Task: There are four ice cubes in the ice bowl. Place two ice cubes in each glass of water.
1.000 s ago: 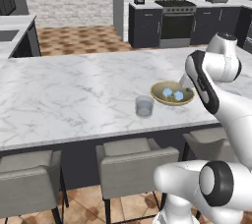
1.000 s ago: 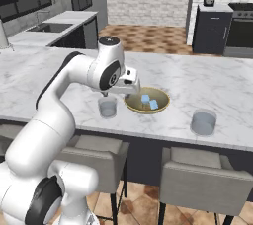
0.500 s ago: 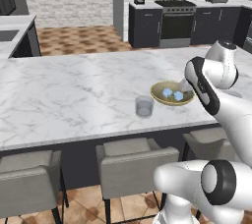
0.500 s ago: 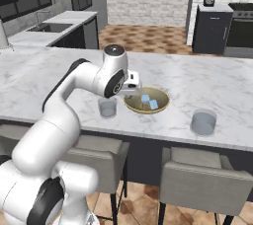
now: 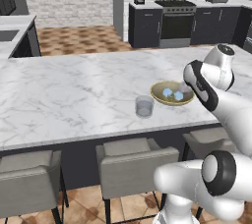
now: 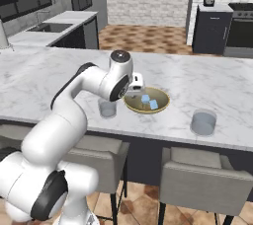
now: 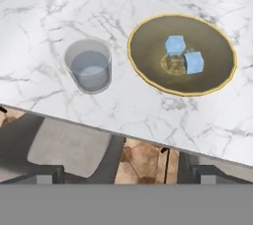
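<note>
Operator: Stools (image 5: pixel 140 152) sit nearest me, tucked under the marble surface (image 5: pixel 74 95). Just past the edge stands one glass of water (image 7: pixel 89 66), and beside it, not touching, is the ice bowl (image 7: pixel 148 56).

Colleague: What has changed?

Operator: Only the arm. Over the last second it has shifted slightly toward the bowl. My pincer (image 6: pixel 136 87) hangs above the bowl's near rim with its jaws spread wide and nothing in them. Bowl, glasses and cubes lie as they did.

Colleague: How many cubes?

Operator: I count two ice cubes (image 7: pixel 175 44) in the middle of the bowl. There are none in the near glass. The second glass (image 6: pixel 203 122) stands well off to the bowl's other side.

Colleague: So?

Operator: I judge I'm lining up another pick. The stove (image 5: pixel 176 19) is far behind.
</note>
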